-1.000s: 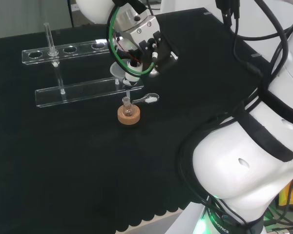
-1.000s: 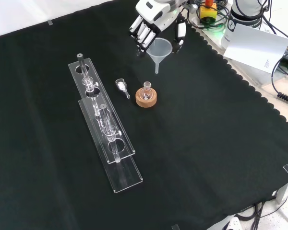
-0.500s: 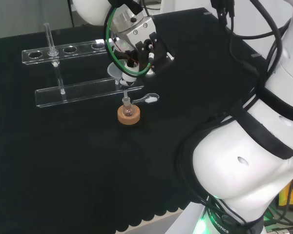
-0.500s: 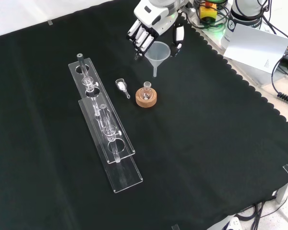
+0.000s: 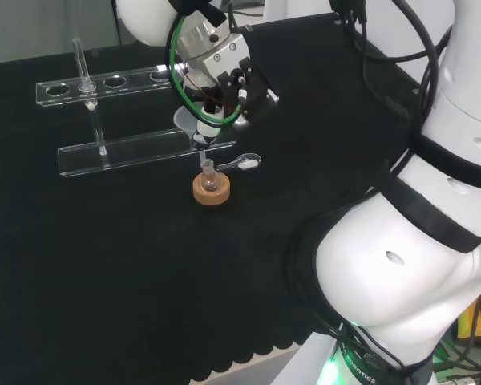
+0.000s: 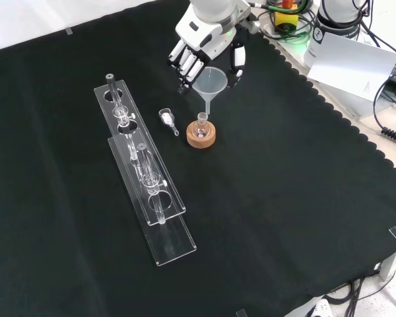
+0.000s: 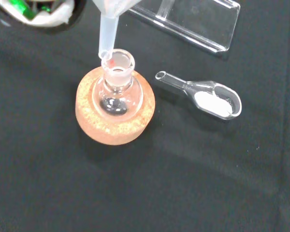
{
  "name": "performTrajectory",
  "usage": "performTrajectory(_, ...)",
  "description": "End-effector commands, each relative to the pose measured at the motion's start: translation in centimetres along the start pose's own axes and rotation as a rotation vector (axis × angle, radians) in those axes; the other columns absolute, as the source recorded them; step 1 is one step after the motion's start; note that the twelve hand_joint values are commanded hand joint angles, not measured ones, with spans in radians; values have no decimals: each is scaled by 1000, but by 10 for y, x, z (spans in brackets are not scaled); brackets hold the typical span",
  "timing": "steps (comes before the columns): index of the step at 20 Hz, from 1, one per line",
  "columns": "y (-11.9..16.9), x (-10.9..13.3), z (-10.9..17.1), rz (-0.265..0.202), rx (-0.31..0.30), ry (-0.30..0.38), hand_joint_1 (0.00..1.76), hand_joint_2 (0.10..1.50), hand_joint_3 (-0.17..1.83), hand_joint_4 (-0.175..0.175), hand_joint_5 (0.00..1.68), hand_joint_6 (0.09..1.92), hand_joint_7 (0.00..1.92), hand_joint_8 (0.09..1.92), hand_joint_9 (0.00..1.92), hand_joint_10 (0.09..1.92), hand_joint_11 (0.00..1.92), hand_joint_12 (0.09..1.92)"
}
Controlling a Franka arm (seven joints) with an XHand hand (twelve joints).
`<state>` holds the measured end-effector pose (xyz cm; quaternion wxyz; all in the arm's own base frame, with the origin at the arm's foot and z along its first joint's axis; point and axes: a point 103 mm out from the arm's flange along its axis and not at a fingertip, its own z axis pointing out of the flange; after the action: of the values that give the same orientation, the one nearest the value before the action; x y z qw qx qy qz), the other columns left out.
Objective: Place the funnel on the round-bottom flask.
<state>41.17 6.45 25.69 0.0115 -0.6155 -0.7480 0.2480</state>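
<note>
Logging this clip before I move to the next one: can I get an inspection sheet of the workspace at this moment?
Surface: black cloth, flat, scalloped edge at the arm's side.
Job's things: funnel held upright, stem tip at the mouth of the round-bottom flask, not seated; flask sits in a cork ring.
Clutter: glass scoop with white powder beside the flask; clear rack holding tubes.
Hand: hand curled round the funnel.
Cables: green and black cables at the wrist.
Surroundings: white sheet and equipment beyond the cloth.

Head cam behind arm, front cam opposite looking down, wrist cam close; all share flask [image 7: 117, 92]
</note>
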Motion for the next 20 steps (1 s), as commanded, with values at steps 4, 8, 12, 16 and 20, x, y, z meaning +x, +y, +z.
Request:
performTrajectory(4, 9, -9, 3, 12, -6, -14, 821, 644, 606, -44, 486, 260, 484, 969, 690, 728, 289, 1338)
performTrajectory(8, 10, -11, 6, 15, 3, -9, 821, 645, 606, -44, 484, 267, 484, 968, 688, 728, 290, 1338)
performTrajectory(12, 11, -11, 9, 13, 10, -1, 821, 645, 607, -44, 482, 273, 483, 968, 687, 728, 290, 1338)
performTrajectory(16, 11, -12, 12, 14, 17, 6, 820, 645, 607, -45, 480, 279, 483, 968, 686, 728, 290, 1338)
performTrajectory(20, 10, -13, 11, 14, 15, 14, 820, 645, 608, -45, 478, 285, 482, 968, 685, 729, 291, 1338)
